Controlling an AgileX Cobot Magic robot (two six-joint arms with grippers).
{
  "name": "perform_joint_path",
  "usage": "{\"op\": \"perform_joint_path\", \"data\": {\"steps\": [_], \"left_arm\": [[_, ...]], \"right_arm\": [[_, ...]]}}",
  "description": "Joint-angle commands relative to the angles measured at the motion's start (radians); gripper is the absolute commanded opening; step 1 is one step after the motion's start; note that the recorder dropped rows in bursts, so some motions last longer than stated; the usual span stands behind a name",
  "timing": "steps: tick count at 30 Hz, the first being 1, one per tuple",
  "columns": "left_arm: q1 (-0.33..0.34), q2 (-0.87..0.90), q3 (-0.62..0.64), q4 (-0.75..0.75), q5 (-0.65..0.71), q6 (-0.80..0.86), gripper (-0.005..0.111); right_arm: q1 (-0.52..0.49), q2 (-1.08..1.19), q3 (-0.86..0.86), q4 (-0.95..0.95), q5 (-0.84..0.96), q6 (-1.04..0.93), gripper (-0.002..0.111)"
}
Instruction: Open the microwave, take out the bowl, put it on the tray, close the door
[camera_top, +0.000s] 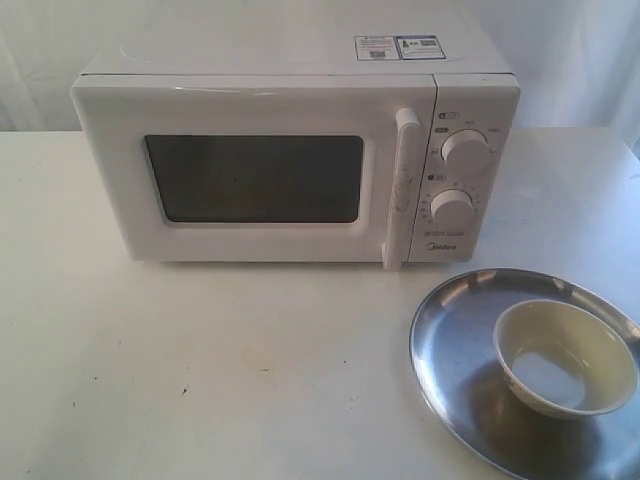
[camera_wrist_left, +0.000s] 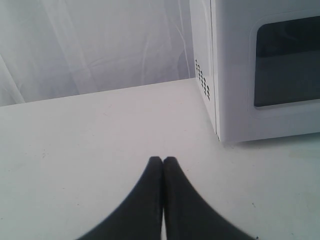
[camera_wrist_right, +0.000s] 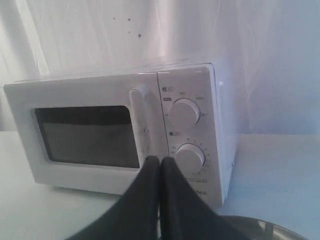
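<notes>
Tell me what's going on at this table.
Nothing is being handled right now. The microwave stands on the table with its door closed. The bowl sits upright on the tray in front of it. The left gripper and right gripper are both shut, holding nothing. The task looks finished.

one microwave (camera_top: 270, 100) (two knobs (camera_top: 465, 152)), one bowl (camera_top: 565, 355), one tray (camera_top: 450, 340)

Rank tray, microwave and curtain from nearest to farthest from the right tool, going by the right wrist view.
1. Tray: its rim lies just ahead of the right tool, in front of the microwave.
2. Microwave: behind the tray, front facing the tool.
3. Curtain: backdrop behind the microwave.
</notes>
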Motion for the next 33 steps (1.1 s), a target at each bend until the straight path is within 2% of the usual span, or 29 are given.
{"op": "perform_joint_path", "data": {"steps": [1, 12, 15, 18, 20, 22, 23, 25, 29, 31, 33], "left_arm": [[-0.001, -0.002, -0.003, -0.008, -0.004, 0.000, 0.000], [-0.001, -0.002, -0.003, -0.008, -0.004, 0.000, 0.000], [-0.001, -0.002, -0.003, -0.008, -0.004, 0.000, 0.000], [-0.001, -0.002, -0.003, -0.008, -0.004, 0.000, 0.000], [-0.001, -0.002, -0.003, -0.008, -0.004, 0.000, 0.000], [-0.001, -0.002, -0.003, -0.008, -0.004, 0.000, 0.000], [-0.001, -0.002, -0.003, -0.008, -0.004, 0.000, 0.000], [-0.001, -0.002, -0.003, -0.008, -0.004, 0.000, 0.000], [-0.001, -0.002, -0.003, -0.008, -0.004, 0.000, 0.000], [-0.001, -0.002, -0.003, -0.008, -0.004, 0.000, 0.000], [-0.001, -0.002, -0.003, -0.008, -0.004, 0.000, 0.000]], "right_arm": [[-0.046, -0.006, 0.006, -0.013, -0.140, -0.051, 0.000], [-0.044, -0.006, -0.042, -0.013, -0.195, -0.067, 0.000], [-0.044, -0.006, -0.042, 0.018, -0.188, -0.174, 0.000], [-0.044, -0.006, -0.042, 0.484, -0.188, -0.719, 0.000], [-0.044, -0.006, -0.042, 0.883, -0.188, -1.175, 0.000], [-0.046, -0.006, -0.042, 1.224, -0.188, -1.512, 0.000], [-0.049, -0.006, -0.042, 1.331, -0.196, -1.644, 0.000], [-0.067, -0.006, -0.040, 1.429, -0.215, -1.761, 0.000], [-0.143, -0.006, -0.006, 1.454, -0.279, -1.765, 0.000], [-0.191, -0.006, 0.006, 1.543, -0.316, -1.817, 0.000], [-0.242, -0.006, 0.006, 1.640, -0.271, -1.858, 0.000]]}}
